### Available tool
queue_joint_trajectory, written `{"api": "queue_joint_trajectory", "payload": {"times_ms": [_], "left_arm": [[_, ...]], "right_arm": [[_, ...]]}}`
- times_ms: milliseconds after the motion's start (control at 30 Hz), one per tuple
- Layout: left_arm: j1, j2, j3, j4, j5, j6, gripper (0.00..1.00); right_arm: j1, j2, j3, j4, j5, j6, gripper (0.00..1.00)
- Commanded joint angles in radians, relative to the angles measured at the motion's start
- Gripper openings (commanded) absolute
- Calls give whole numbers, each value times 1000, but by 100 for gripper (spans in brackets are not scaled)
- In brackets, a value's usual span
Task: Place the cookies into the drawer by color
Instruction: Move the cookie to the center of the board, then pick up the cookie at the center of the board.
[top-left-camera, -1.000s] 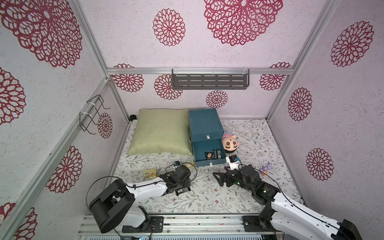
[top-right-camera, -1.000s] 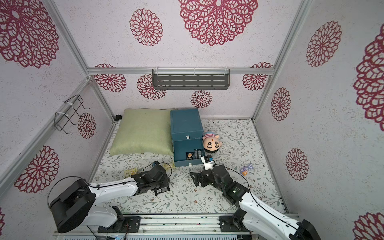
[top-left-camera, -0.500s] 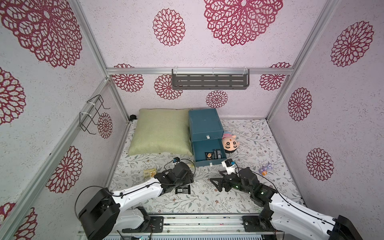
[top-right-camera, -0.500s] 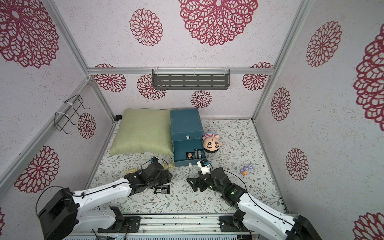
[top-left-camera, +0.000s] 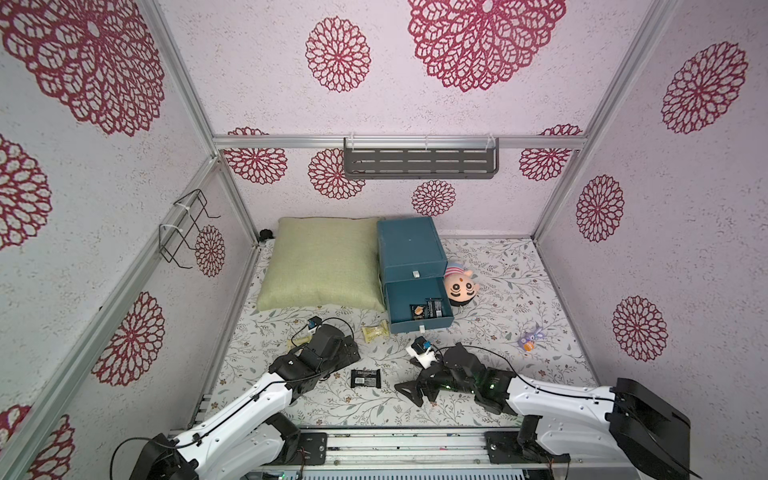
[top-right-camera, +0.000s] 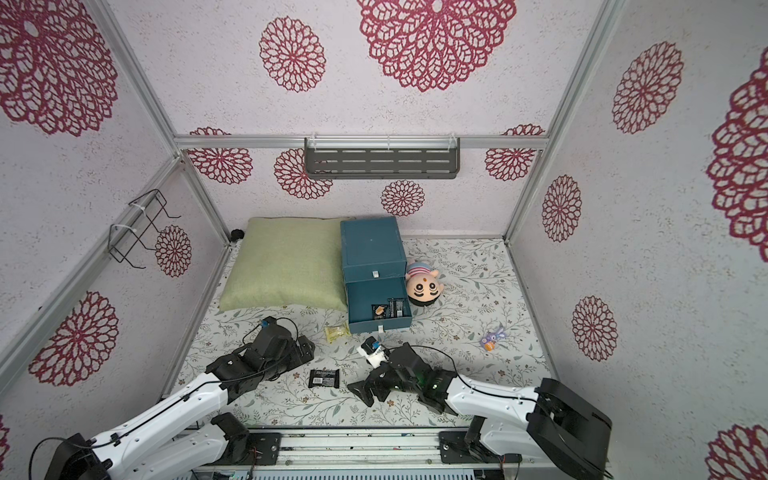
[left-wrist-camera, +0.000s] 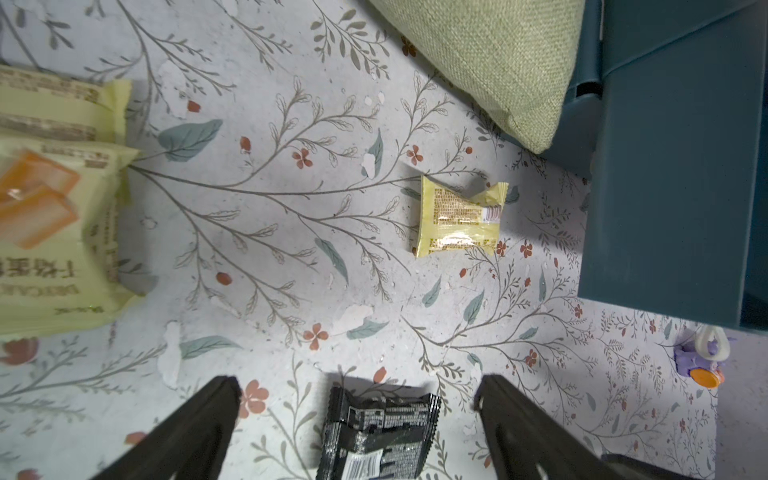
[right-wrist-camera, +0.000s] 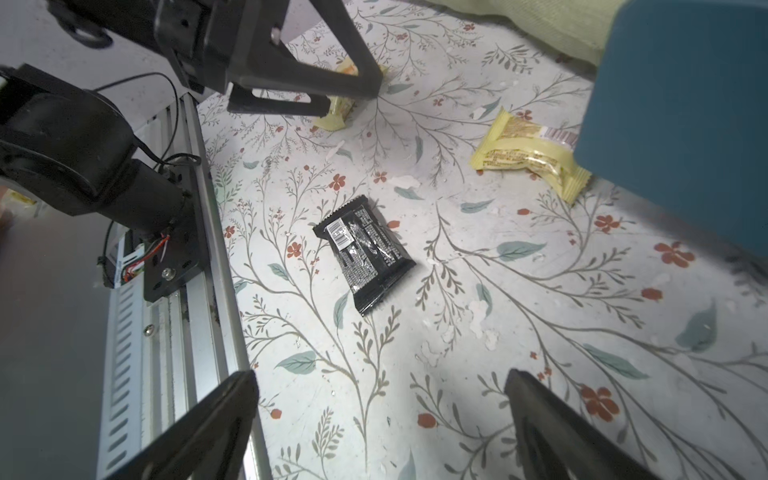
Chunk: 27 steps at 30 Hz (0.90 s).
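In both top views the black packet lies flat and free on the worktop, between the left tool and the right tool and touching neither. Beyond both tools the drawer stands pulled out of the teal chest with black packets already inside, so this one looks bound for the same compartment. A yellow packet waits just beside the drawer front. Left wrist view: the left tool is spread wide and holds nothing, with the black packet on the worktop below, framed between its fingers. Right wrist view: the right tool is spread wide too and empty, and the packet sits out ahead of its fingertips, well clear, barcode side up. My read is that a pickup by the right tool is the step in hand. The next move calls for reaching forward and down, straddling the thin glossy wrapper across its narrow width, then closing low against the worktop so it doesn't skid away.
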Motion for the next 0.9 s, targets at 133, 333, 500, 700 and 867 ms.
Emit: {"api": "queue_joint_trajectory", "payload": {"times_ms": [133,333,500,700,867], "left_arm": [[23,-57,-31,-39,-15,10,97],[35,-92,-60,-34,-14,0,97],[42,-101,-70,-31,-12,-1,97],[46,-104,-81,-22,-7,-7,97],[48,-109,-90,-21,-5,-9,97]], "right_arm": [[49,143,49,171,73,-136,99],[86,251,74,245,106,-223,99],[91,372,162,203,56,-295,97],[105,493,246,189,51,-356,91],[128,573,321,138,95,-398,84]]}}
